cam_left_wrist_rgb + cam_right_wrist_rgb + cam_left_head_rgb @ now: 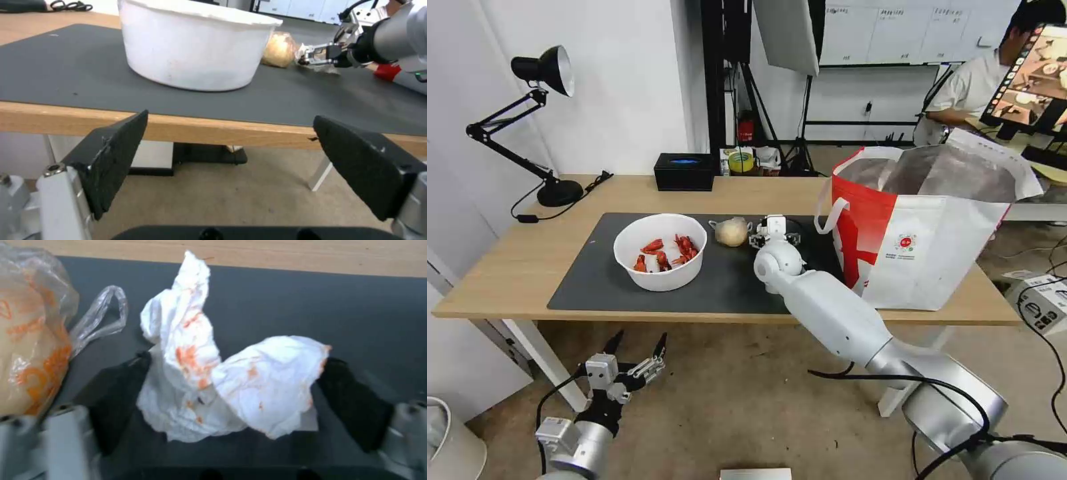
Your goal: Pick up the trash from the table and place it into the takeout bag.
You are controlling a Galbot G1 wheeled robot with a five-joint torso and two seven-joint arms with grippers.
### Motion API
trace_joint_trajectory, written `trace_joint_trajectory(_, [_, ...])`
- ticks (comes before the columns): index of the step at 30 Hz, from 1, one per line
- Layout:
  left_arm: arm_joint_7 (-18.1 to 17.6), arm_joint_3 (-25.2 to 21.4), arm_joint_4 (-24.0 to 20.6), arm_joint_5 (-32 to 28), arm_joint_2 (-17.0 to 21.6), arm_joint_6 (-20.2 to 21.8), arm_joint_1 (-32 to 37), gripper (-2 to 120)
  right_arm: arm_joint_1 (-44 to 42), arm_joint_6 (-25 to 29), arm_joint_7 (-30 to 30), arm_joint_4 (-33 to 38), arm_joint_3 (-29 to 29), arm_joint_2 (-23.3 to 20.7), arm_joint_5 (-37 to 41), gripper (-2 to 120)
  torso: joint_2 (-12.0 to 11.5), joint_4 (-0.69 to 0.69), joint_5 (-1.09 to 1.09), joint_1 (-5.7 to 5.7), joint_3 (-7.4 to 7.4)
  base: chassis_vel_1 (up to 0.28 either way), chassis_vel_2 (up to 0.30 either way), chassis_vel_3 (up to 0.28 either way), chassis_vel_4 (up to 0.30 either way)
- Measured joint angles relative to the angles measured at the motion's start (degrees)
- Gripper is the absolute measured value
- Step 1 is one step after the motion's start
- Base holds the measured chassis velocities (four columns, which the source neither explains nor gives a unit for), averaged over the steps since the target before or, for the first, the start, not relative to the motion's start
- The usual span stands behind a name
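your right gripper (231,396) straddles the crumpled, orange-stained white tissue (222,373) on the dark grey mat (311,300), fingers wide, gripping nothing. it's light and soft, so pinch its bunched middle.

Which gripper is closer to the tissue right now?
Right. The right gripper is down on the mat with its fingers open around the tissue. The left gripper hangs open below the table's front edge, well short of it.
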Motion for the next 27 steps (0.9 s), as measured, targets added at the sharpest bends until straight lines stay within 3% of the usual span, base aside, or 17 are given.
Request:
trace_joint_trajectory(2, [-0.03, 0.01, -0.04, -0.01, -0.03, 0.0, 0.0, 100, 0.04, -0.07, -0.22, -0.01, -0.02, 0.01, 0.02, 75, 0.0, 0.0, 0.0, 0.0, 0.0, 0.0, 0.0, 0.0, 0.0])
trace_joint_trajectory(12, [-0.12, 0.21, -0.08, 0.09, -0.32, -0.08, 0.03, 100, -0.96, -0.22, -0.43, 1.58, 0.02, -0.89, 0.36, 41, 0.0, 0.01, 0.0, 0.0, -0.01, 0.0, 0.0, 0.0, 0.0])
trace_joint_trajectory(18, [-0.12, 0.37, -0.16, 0.17, -0.51, -0.13, -0.02, 100, -3.07, 3.37, -4.72, 4.94, 0.16, -3.11, -0.04, 22, 0.0, 0.0, 0.0, 0.0, 0.0, 0.0, 0.0, 0.0, 0.0])
trace_joint_trajectory(20, [-0.16, 0.49, -0.39, 0.28, -0.74, -0.13, -0.04, 100, -4.77, 5.72, -7.37, 9.35, 0.2, -5.37, -1.82, 10, 0.0, 0.0, 0.01, 0.0, 0.0, 0.0, 0.0, 0.0, 0.0])
trace_joint_trajectory(24, [-0.21, 0.53, -0.71, 0.42, -0.98, -0.14, 0.05, 100, -7.46, 7.35, -9.66, 19.56, 0.39, -9.92, -2.97, 0, 0.0, -0.02, 0.01, 0.0, 0.0, 0.0, 0.0, 0.0, 0.0])
trace_joint_trajectory(27, [-0.23, 0.56, -1.06, 0.49, -1.09, -0.14, 0.17, 100, -9.9, 8.05, -10.91, 28.3, 1.38, -13.71, -2.22, 0, 0.0, 0.0, 0.01, 0.0, -0.01, 0.0, 0.0, 0.0, 0.0])
